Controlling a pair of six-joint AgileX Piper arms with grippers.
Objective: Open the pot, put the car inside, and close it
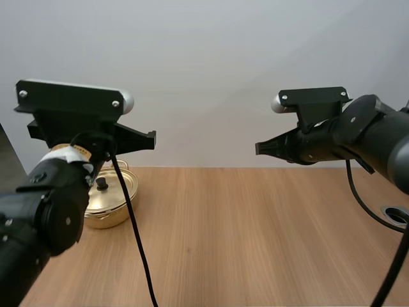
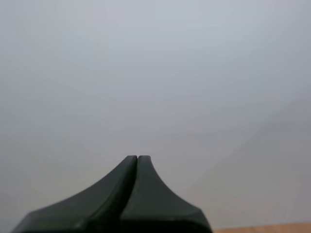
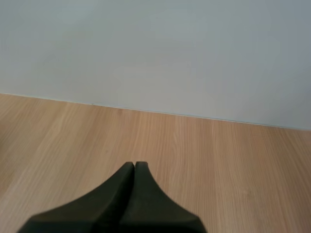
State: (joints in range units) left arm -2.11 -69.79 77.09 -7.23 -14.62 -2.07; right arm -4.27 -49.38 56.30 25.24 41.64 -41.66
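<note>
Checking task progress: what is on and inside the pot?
A lid with a black knob sits on the pot. It covers the inside, so any contents are hidden.

Wooden table (image 1: 255,243) — gold pot (image 1: 108,206), seemingly lidded

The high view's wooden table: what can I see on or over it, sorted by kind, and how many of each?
shiny gold metal pot: 1
gold lid with a black knob, sitting on the pot: 1
black robot arms, left and right: 2
Total: 4
</note>
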